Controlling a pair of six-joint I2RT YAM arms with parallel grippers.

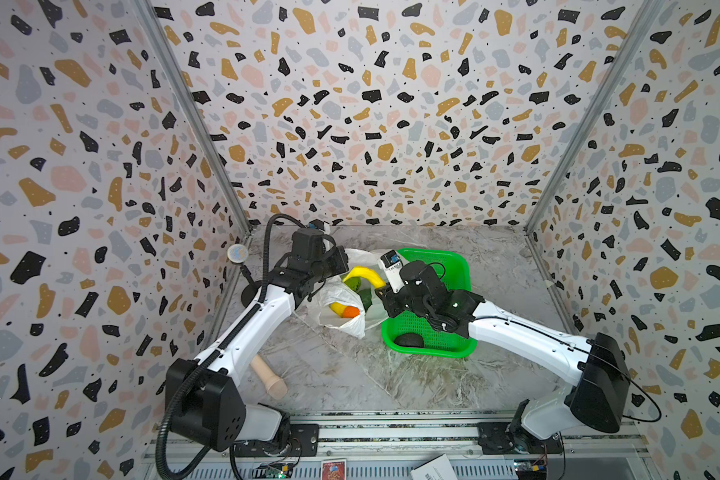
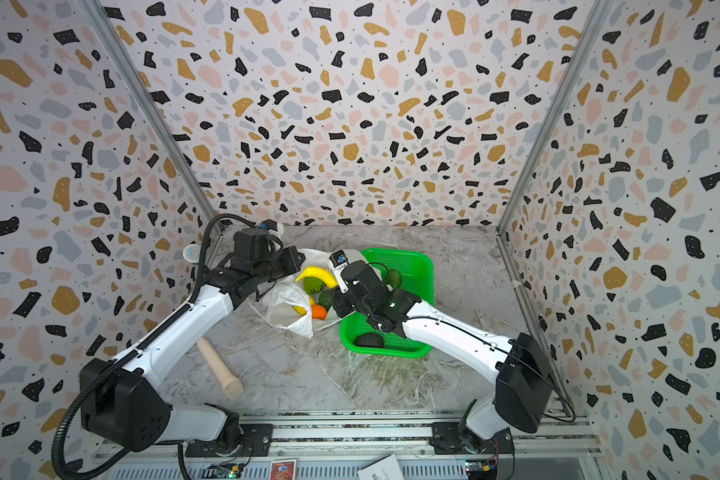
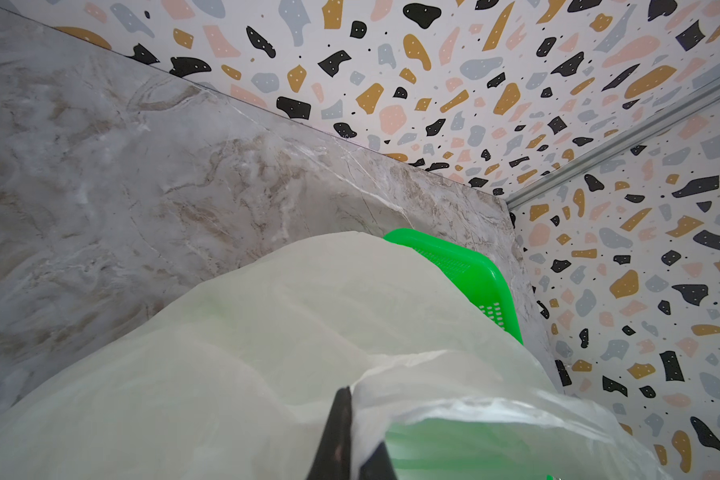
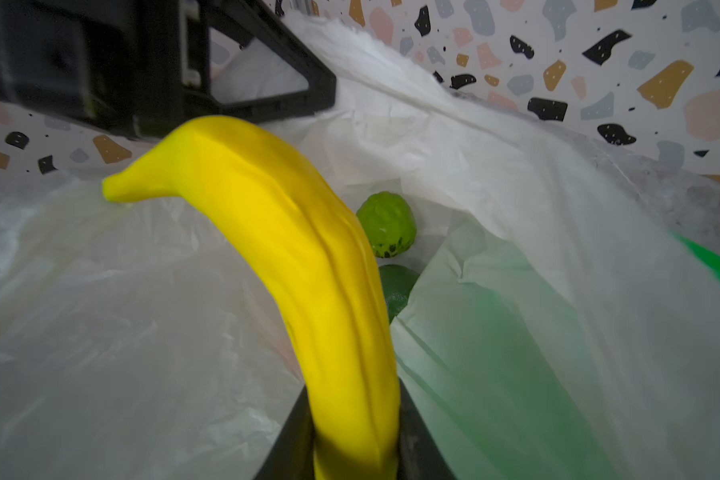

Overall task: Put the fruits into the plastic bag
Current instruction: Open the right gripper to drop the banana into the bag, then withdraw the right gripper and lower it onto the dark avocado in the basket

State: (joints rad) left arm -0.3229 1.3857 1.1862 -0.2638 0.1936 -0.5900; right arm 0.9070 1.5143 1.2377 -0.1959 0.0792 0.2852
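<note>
The right wrist view shows the grip most closely. The right gripper has its black fingers closed on one end of the curved yellow toy banana. The banana reaches out over the open mouth of the thin white crinkly plastic bag. Inside the bag this view shows the light green bumpy fruit with a dark green avocado just beside it.

The left wrist view shows no fruit. It shows the left gripper, its fingers pinched tight on a fold of the bag's rim. Beyond the bag is a corner of the green mesh plastic basket on the marble-patterned counter.

Both top views add what lies toward the bag's near side: a small orange touching a yellow lemon. In the basket's near corner sits a blackish avocado. A top view also shows an olive-green avocado by the basket's far side, partly covered by the right arm.
</note>
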